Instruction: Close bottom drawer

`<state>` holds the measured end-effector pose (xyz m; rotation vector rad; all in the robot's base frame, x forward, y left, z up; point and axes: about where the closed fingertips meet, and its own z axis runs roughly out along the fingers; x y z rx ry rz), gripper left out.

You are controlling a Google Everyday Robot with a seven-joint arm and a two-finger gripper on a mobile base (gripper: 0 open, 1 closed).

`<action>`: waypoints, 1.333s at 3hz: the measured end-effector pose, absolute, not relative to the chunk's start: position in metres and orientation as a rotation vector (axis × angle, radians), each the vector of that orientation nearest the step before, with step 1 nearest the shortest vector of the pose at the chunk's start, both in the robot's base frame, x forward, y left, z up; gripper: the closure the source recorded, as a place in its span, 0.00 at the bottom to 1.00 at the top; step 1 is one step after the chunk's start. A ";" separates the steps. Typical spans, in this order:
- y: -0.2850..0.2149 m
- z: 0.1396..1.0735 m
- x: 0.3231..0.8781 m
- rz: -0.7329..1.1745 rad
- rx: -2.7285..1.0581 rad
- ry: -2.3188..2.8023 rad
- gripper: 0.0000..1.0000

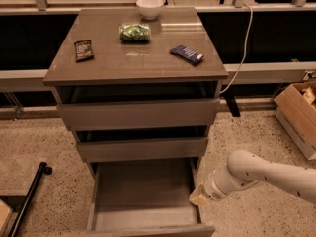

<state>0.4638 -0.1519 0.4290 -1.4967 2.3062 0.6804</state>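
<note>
The bottom drawer (143,191) of the grey-brown cabinet is pulled far out, showing its shallow empty grey box; its front (148,230) lies at the lower edge of the view. My gripper (198,196) comes in on a white arm from the right and sits low beside the drawer's right side wall, near its front corner. Its tan tips are close against the wall. The middle drawer front (142,149) and top drawer front (138,113) stand above, each slightly out.
On the cabinet top (133,58) lie a white bowl (149,7), a green bag (135,31), a dark snack bar (83,50) and a blue packet (186,54). A cardboard box (298,115) stands at right, a black pole (27,199) at lower left, a cable (242,58) behind.
</note>
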 end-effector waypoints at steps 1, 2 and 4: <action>-0.146 0.410 0.462 0.715 -1.490 2.309 1.00; -0.143 0.377 0.457 0.761 -1.483 2.360 1.00; -0.153 0.314 0.434 0.871 -1.392 2.518 1.00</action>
